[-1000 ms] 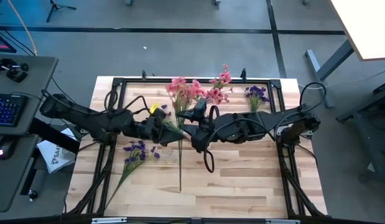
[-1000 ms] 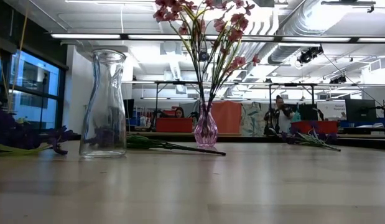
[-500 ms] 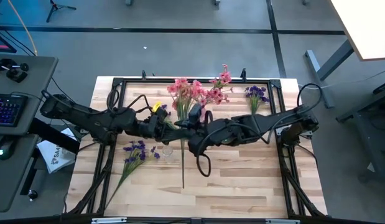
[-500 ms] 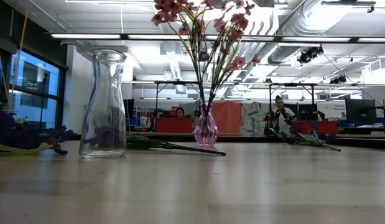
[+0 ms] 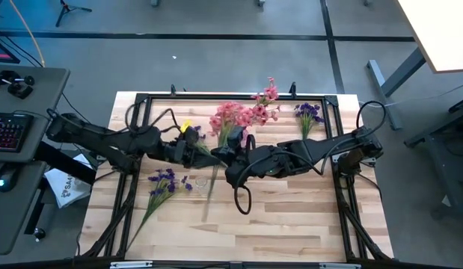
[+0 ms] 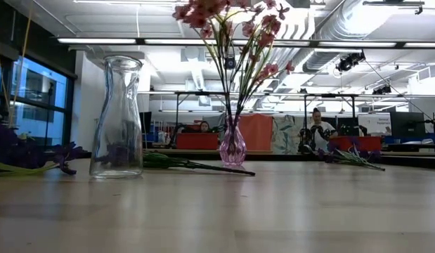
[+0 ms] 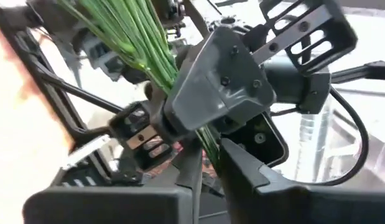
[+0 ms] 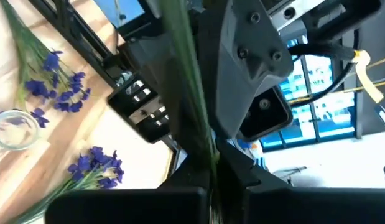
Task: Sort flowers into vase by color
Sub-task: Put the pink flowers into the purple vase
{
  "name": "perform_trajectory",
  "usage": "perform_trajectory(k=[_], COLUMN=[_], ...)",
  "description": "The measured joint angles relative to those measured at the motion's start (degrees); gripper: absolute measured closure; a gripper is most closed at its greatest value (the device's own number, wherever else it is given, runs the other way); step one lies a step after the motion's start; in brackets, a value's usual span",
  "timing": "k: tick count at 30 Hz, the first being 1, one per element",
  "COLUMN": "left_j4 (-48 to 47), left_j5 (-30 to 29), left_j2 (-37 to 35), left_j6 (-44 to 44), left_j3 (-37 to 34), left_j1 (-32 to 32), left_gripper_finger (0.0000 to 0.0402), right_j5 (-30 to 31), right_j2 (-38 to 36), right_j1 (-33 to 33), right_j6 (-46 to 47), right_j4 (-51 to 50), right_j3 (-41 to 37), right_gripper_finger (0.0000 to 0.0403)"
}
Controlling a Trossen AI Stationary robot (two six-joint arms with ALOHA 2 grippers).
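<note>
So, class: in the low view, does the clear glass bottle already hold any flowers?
No. The clear glass bottle stands empty, while the pink flowers sit in the small pink vase.

Pink blossoms cropped by low view's top edge.

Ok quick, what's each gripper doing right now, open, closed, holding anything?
Left gripper: on the pink flower bunch, just starting to open.
Right gripper: shut on the pink flower bunch's stems.

You're looking at two dark, matte black jointed arms draped with looping black cables; the left arm carries a small yellow tag, and the right arm's grey moulded wrist housing shows small recessed screws.
</note>
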Motion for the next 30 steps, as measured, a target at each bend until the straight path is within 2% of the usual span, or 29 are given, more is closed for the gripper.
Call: perform_trajectory(k=[4,10,14,17,23,30], left_j4=[-7.9,-21.91,-30.05,-32.0,-23.67,-6.06], left_j5=[0.1,-3.01,-7.2,-9.73,-11.71,-13.06], left_j2=[-5.28,-12.69,-16.13,-17.56,-16.96,-9.21], left_j6=[4.17,9.87,14.2,15.65,15.76,9.31], left_j3=[-0.09,-0.11,-0.13,-0.15,-0.13,-0.13], left_j1=[2.37,4.09,4.01,3.5,1.78,-3.09], left_gripper_finger=[0.0347,0.0339,0.0339,0.0339,0.0339,0.0339], right_j5=[2.42,3.7,4.13,3.95,4.1,4.01], right_j2=[-0.13,-0.77,-1.66,-2.48,-2.58,-2.43], right_j1=[0.02,0.0,0.26,0.24,0.25,0.24], right_j6=[-0.04,-1.83,-4.1,-4.99,-9.39,-15.17], right_j4=[1.09,2.82,8.12,11.8,14.09,14.06], right_j3=[0.22,0.24,0.24,0.26,0.26,0.24], right_gripper_finger=[0.0399,0.0401,0.0401,0.0402,0.0402,0.0402])
